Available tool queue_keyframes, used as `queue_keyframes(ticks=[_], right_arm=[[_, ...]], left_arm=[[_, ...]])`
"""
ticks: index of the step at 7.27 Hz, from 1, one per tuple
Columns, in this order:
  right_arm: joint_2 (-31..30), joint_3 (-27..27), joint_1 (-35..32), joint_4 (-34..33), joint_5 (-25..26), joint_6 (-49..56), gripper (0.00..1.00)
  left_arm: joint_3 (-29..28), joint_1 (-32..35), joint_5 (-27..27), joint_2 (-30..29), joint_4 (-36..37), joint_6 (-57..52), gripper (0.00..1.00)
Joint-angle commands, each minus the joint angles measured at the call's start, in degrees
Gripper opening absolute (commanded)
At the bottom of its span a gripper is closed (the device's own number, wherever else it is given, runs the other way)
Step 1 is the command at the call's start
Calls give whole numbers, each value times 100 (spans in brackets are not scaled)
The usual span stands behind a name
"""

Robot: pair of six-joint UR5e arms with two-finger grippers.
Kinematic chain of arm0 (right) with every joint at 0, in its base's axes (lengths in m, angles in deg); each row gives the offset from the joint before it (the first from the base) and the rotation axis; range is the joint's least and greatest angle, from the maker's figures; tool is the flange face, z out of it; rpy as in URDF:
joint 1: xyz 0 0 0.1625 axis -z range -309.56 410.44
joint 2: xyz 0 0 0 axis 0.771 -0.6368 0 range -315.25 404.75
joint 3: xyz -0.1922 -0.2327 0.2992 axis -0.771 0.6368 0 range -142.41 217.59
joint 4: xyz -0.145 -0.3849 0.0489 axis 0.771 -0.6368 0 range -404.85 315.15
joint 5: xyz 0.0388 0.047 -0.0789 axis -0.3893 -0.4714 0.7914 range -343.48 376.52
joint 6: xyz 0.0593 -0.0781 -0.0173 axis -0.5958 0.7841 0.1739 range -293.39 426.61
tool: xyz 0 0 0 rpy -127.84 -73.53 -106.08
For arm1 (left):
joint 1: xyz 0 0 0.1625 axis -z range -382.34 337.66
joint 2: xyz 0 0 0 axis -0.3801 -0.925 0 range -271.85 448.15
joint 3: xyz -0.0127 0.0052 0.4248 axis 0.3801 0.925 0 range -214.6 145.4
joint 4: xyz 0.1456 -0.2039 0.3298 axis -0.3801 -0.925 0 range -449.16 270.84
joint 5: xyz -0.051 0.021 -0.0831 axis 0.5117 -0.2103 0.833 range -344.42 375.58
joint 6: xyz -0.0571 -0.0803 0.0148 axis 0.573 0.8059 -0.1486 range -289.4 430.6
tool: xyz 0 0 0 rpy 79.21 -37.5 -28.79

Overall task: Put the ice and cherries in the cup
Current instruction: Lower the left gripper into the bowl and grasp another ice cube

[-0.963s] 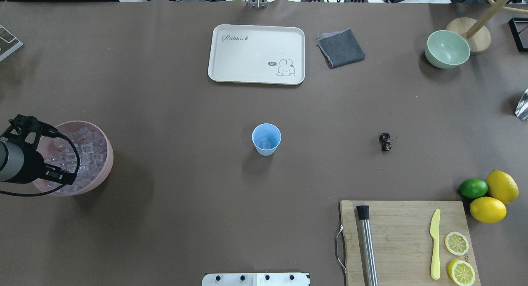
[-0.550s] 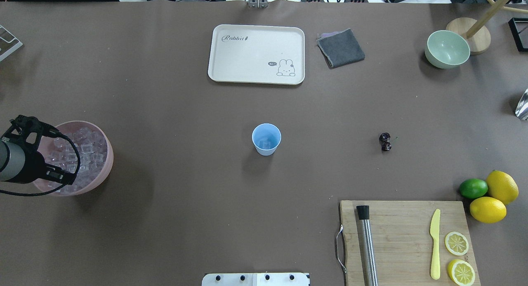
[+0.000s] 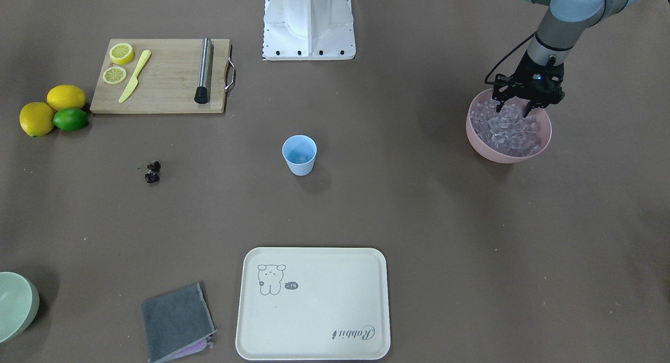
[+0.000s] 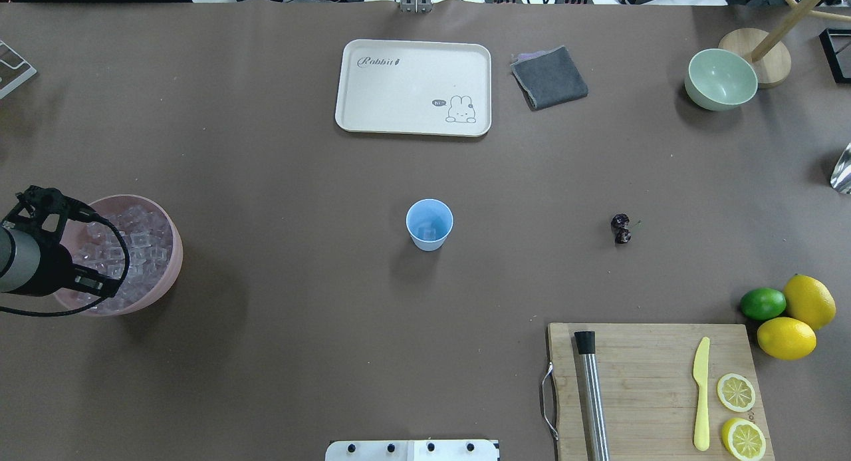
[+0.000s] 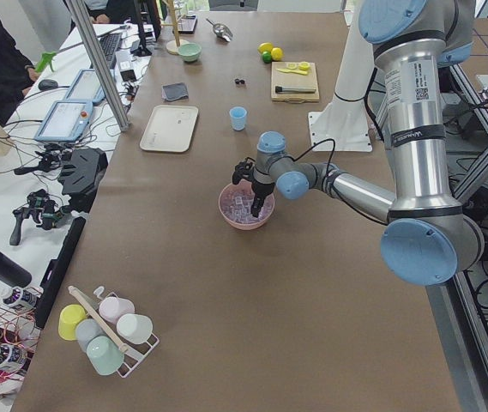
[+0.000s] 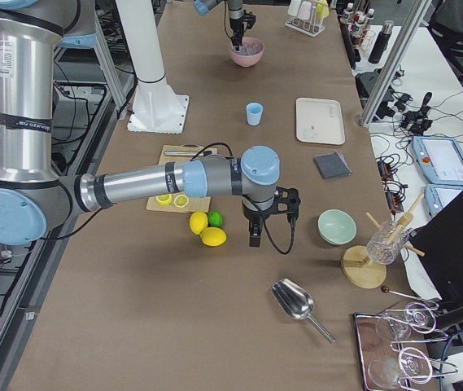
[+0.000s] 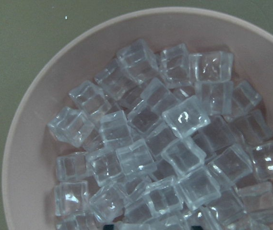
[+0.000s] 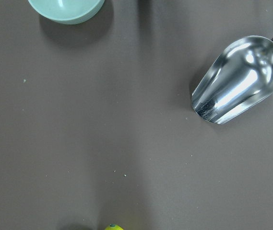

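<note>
The pale blue cup [image 4: 429, 223] stands upright mid-table, with what looks like one ice cube in it; it also shows in the front view [image 3: 299, 154]. The ice [image 3: 505, 130] fills a pink bowl [image 3: 505, 154] at my left; the left wrist view shows the cubes [image 7: 160, 143] close up. My left gripper [image 3: 514, 109] is open, pointing down, with its fingertips at the top of the ice near the bowl's robot-side rim. The dark cherries [image 4: 621, 228] lie on the table right of the cup. My right gripper [image 6: 254, 235] shows only in the exterior right view; it is wide open.
A cream tray [image 4: 412, 88], a grey cloth [image 4: 549, 77] and a pale green bowl [image 4: 721, 78] sit at the far side. A cutting board [image 4: 655, 388] with muddler, knife and lemon slices is near right, beside lemons and a lime [image 4: 763, 303]. A metal scoop [image 8: 237, 86] lies under the right wrist.
My left arm has shifted very slightly over the pink bowl. Nothing else has moved.
</note>
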Motion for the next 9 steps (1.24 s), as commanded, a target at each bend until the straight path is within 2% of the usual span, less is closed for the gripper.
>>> queue_keyframes(ticks=[1,2,8,9], right_arm=[[0,-4,0,0,-7,0,100],[0,-13,0,0,-7,0,100],[0,-66,0,0,-16,-9,100],[0,-92,0,0,-24,-9,100]], left_arm=[[-2,9,9,24,1,-8,12],[24,9,10,16,1,1,0],[252,210,176,33,18,-8,0],[453,446,377,33,18,-8,0]])
